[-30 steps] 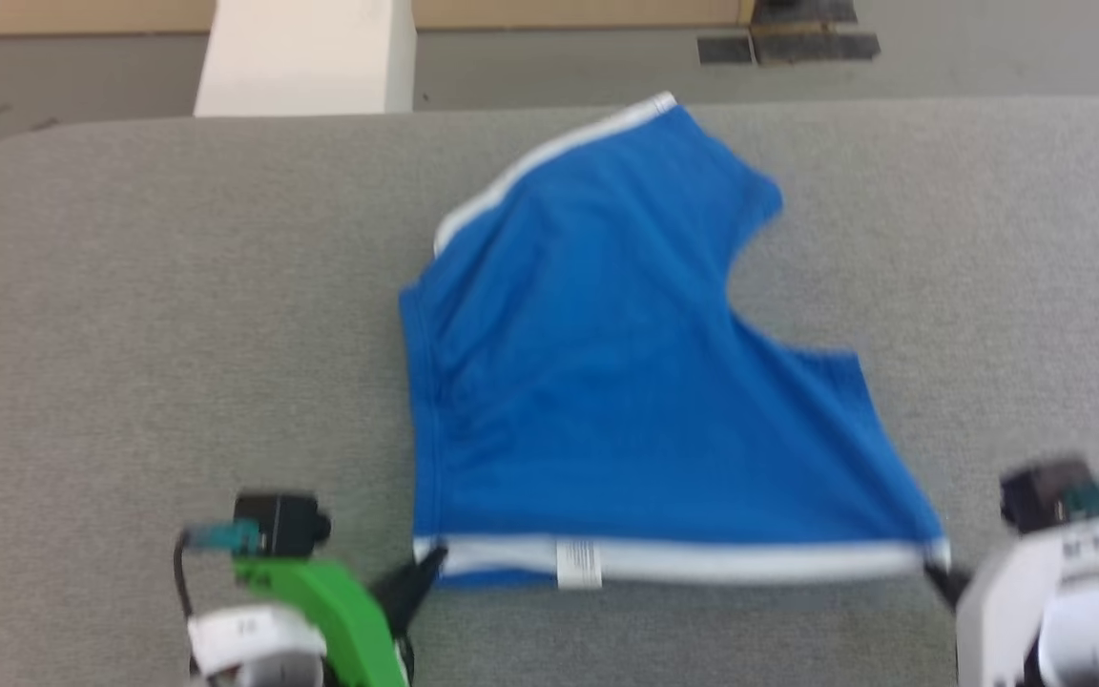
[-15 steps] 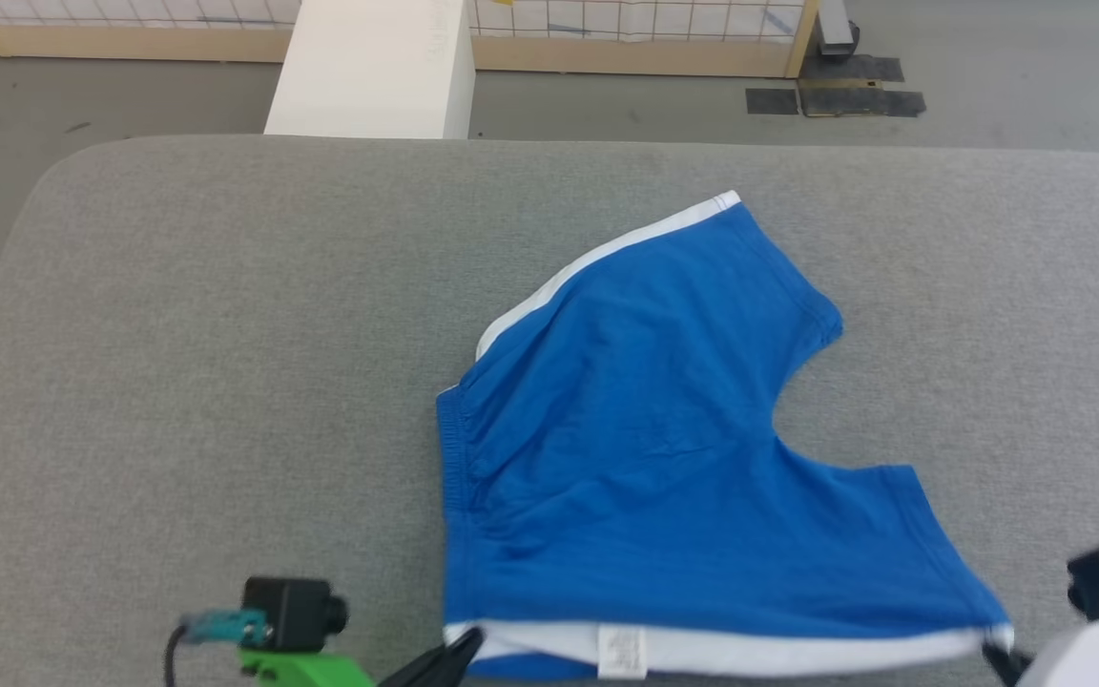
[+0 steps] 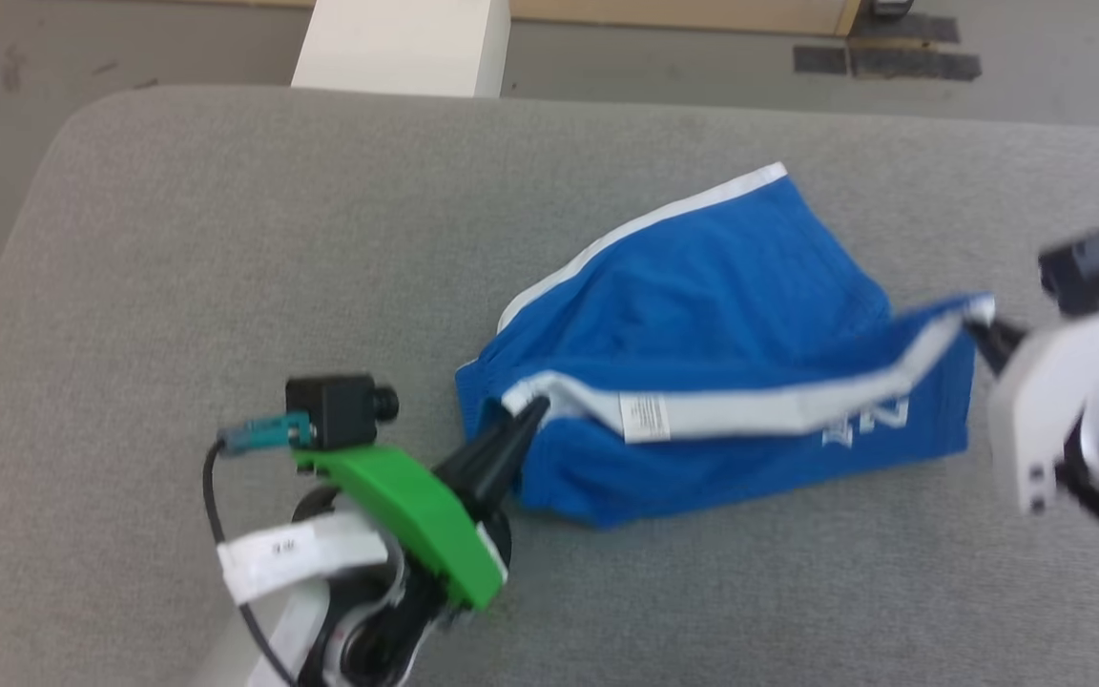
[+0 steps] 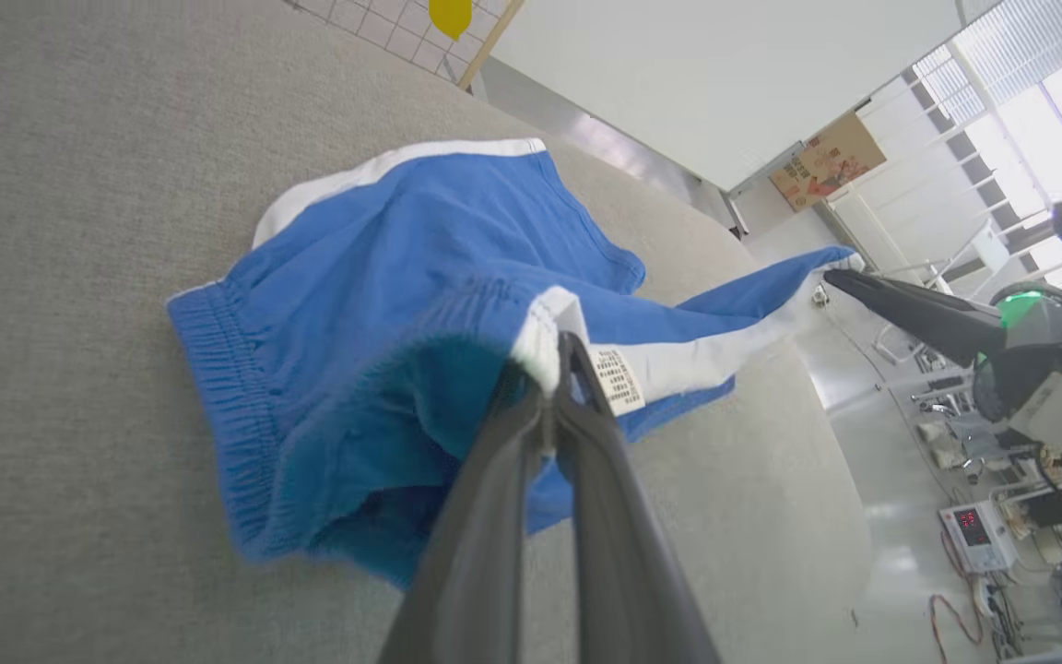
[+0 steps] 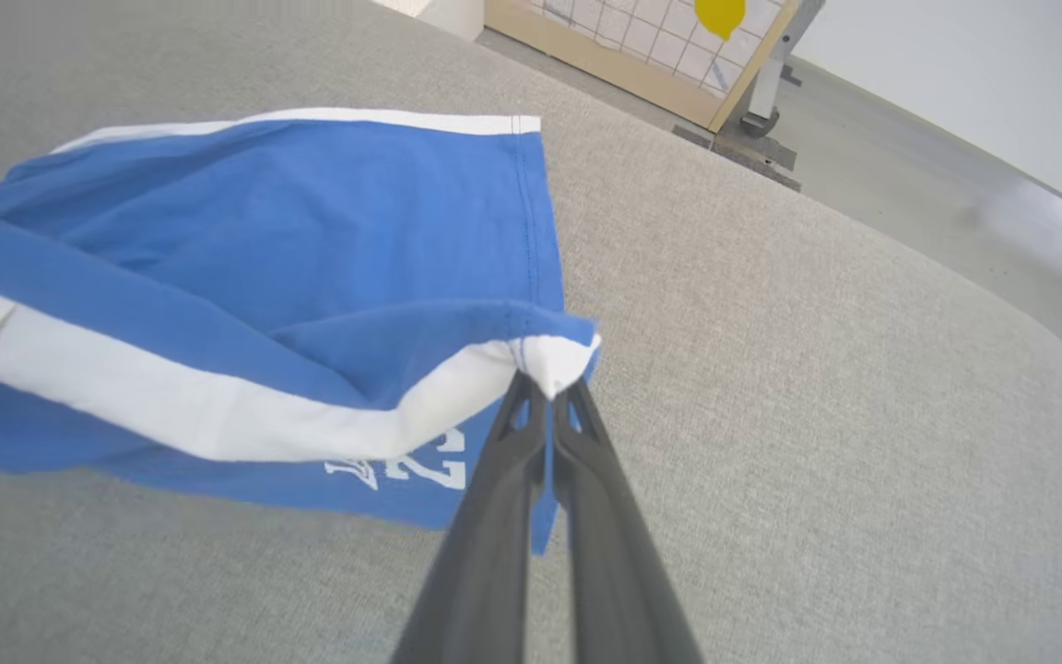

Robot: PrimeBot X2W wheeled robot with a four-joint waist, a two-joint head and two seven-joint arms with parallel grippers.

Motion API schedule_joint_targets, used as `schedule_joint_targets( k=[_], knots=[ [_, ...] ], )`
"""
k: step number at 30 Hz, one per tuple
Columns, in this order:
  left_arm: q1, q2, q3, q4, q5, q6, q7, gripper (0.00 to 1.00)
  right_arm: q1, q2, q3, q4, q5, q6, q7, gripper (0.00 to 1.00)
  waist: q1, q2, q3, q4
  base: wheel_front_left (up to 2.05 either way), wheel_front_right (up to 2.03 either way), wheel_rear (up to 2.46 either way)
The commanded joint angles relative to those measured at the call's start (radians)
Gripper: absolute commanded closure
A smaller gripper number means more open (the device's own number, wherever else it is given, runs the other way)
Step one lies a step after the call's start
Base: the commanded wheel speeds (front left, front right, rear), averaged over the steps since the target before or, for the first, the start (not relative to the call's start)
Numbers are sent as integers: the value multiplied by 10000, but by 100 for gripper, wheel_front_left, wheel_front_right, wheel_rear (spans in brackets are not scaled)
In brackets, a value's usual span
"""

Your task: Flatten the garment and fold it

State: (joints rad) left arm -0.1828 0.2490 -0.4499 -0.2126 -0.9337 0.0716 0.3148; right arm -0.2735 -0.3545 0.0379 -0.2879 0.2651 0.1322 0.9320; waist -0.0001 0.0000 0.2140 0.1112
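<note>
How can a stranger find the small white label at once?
On the grey table lie bright blue shorts. Their white stripe runs from the left gripper to the right gripper. The label is the small printed white tab on that stripe, nearer the left one.

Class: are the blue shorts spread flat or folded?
Partly folded: left gripper and right gripper hold the shorts by a white-striped edge, lifted over the rest.

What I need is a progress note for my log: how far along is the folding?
Done: the shorts lie spread on the grey table. In hand: the left gripper and right gripper are each shut on one end of the white-striped edge, holding it raised over the rest, so the first fold is midway. Left: laying that edge down, smoothing the bunched waistband end, and any further folds.
</note>
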Motion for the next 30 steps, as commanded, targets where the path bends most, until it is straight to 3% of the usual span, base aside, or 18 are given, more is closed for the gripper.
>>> schedule_joint_targets(
  k=[1, 9, 19, 26, 30],
  knots=[
    [-399, -125, 95, 333, 82, -64, -188, 100, -582, -122, 194, 424, 66, -15, -237, 100, 1, 0, 423, 304, 0, 0, 0],
    [-1412, -750, 538, 1888, 222, -181, -1214, 100, -3479, -653, 1660, 3226, 235, -15, -1367, 100, 1, 0, 1354, 771, 0, 0, 0],
    [-2162, -1217, 417, 2859, 392, -497, -1818, 100, -6309, -940, 3246, 6341, 97, -15, -2471, 100, 1, 0, 2338, 1393, 0, 0, 0],
    [-2634, -1508, 314, 3258, 445, -580, -2186, 100, -7600, -1026, 3957, 7925, 39, -15, -2513, 100, 1, 0, 2879, 1762, 0, 0, 0],
    [-2826, -1643, 117, 3474, 415, -657, -2251, 100, -8060, -1132, 4503, 8866, 405, -15, -1748, 100, 1, 0, 3060, 1901, 0, 0, 0]
  ],
)
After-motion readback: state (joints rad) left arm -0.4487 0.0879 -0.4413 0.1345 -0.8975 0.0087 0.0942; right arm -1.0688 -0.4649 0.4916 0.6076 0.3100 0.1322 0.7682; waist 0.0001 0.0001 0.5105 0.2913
